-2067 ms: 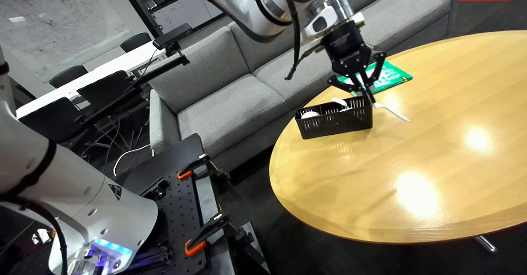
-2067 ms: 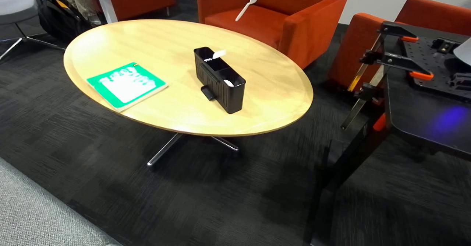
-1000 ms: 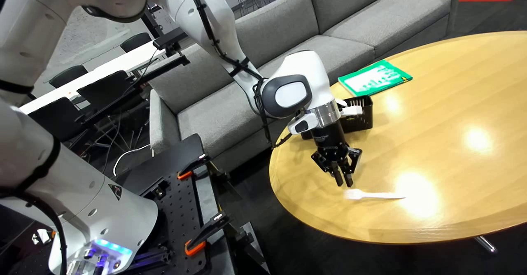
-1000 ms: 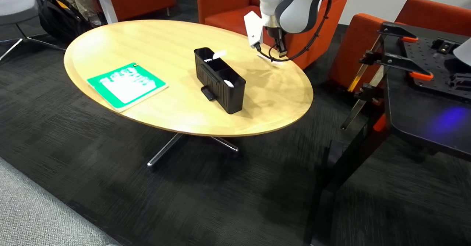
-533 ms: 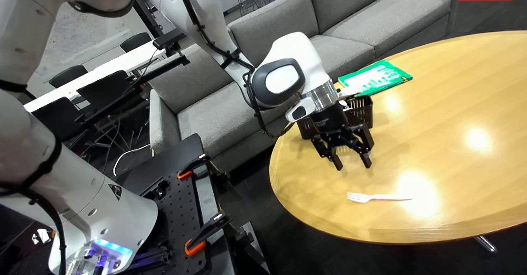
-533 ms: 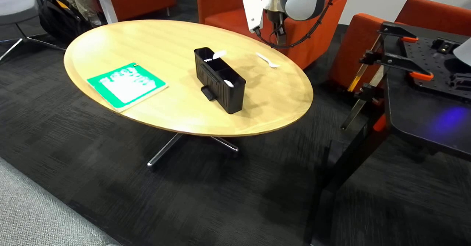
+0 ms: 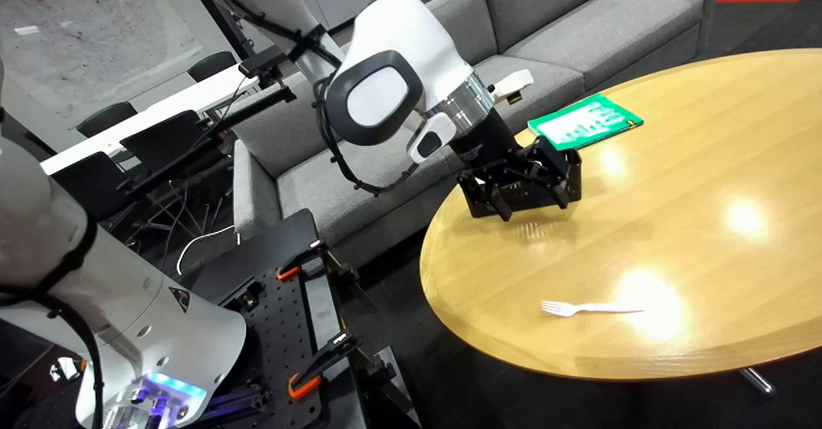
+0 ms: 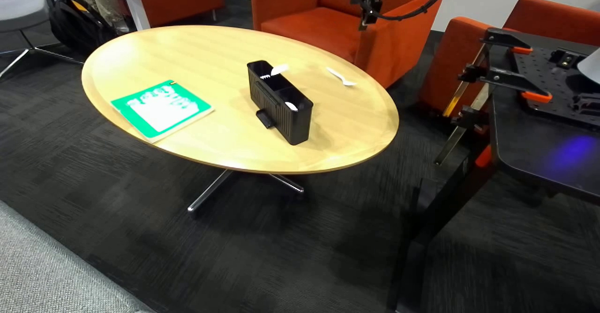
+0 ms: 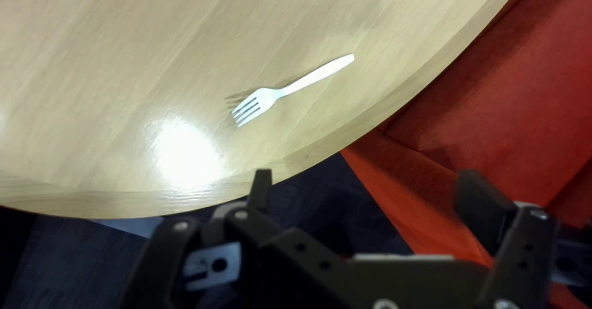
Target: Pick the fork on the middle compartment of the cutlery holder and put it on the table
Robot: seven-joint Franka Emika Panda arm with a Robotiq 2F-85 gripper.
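Note:
The white fork (image 7: 591,308) lies flat on the glossy wooden table (image 7: 501,288), also seen in an exterior view, fork (image 8: 341,77). In the wrist view the fork (image 9: 300,83) is whole, tines toward the lower left, apart from my fingers. My gripper (image 7: 533,204) hangs above the table with its jaws wide apart and nothing between them, as the wrist view of the gripper (image 9: 365,179) confirms. The black cutlery holder (image 8: 281,111) stands upright; its middle compartment (image 8: 280,83) looks dark inside. White pieces show in both end compartments. My gripper partly covers the holder (image 7: 573,175) in an exterior view.
A green card (image 8: 161,107) lies on the table beside the holder. A grey sofa (image 7: 359,159) borders the table, and a red armchair (image 8: 318,27) stands by another side. Black clamps (image 7: 324,358) sit on the robot's base.
The fork went from my gripper, raised above the table, down onto the tabletop. My jaws then spread wide, and the arm drew up and away while the fork stayed put.

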